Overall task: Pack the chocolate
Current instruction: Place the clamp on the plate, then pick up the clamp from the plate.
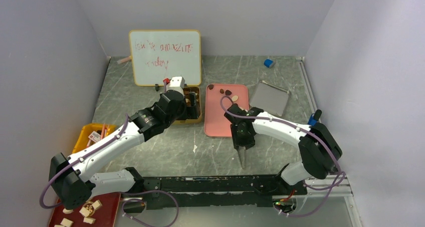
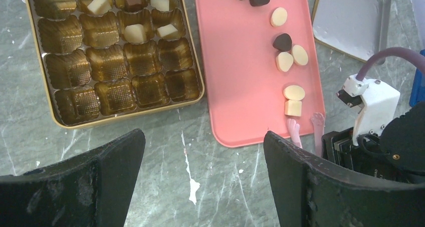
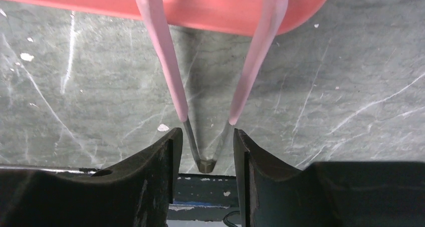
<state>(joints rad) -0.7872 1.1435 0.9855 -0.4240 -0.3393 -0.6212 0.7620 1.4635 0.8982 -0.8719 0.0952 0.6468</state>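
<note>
Right gripper (image 3: 205, 139) jaws around tongs (image 3: 165, 51), tips beyond frame over pink tray (image 3: 210, 6)

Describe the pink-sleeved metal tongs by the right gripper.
The pink-sleeved metal tongs are a V: two bare grey metal legs joined at a hinge end, pink sleeves further out. Open, tips over the pink rectangular tray's near edge, hinge pointing toward the near table edge. The right gripper's fingers flank the hinge; contact unclear.
</note>
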